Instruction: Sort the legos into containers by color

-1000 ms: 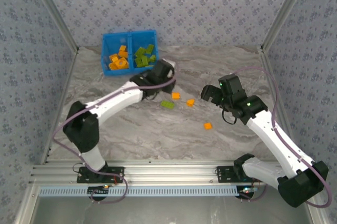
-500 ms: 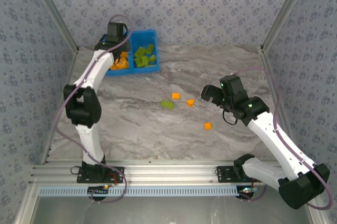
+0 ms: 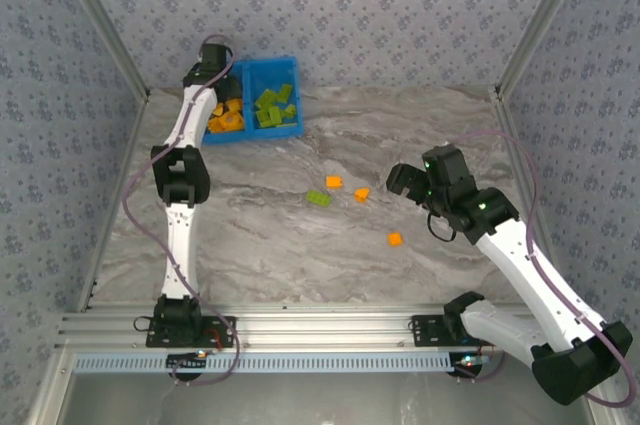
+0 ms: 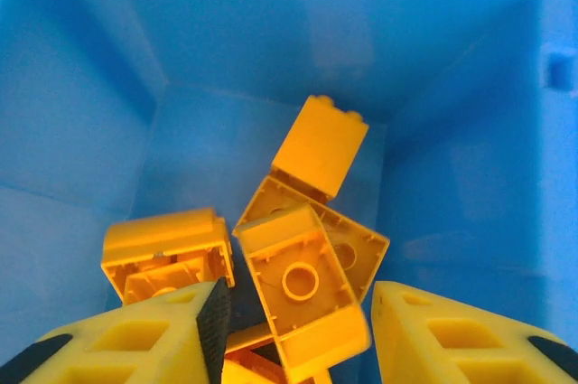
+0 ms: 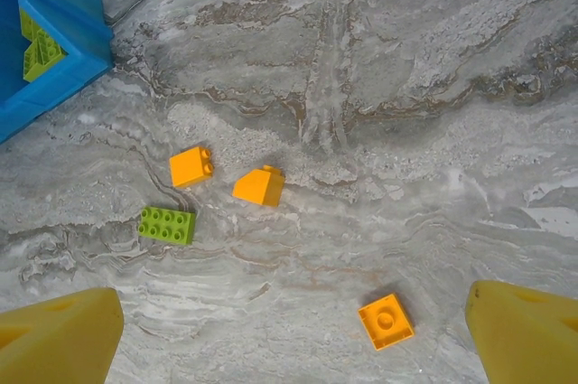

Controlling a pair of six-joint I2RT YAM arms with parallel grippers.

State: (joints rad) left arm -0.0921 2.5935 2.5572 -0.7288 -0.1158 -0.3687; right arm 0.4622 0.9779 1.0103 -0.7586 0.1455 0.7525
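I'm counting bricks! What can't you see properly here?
Top view: the left arm covers part of the blue bin, so its orange bricks cannot be counted.
Left wrist view: the fingers of the left tool hide the lowest orange bricks.
Right wrist view: the picture edge cuts off the bin's green bricks.

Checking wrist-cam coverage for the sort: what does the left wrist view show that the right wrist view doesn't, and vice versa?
Left wrist: the inside of one compartment of the blue bin, with piled orange bricks on its floor and the left gripper parted just above them.
Right wrist: the marble table with three loose orange bricks and one loose green brick, binned green bricks at a bin corner, and the right gripper wide open.
Both: the blue bin, and orange bricks, though different ones.
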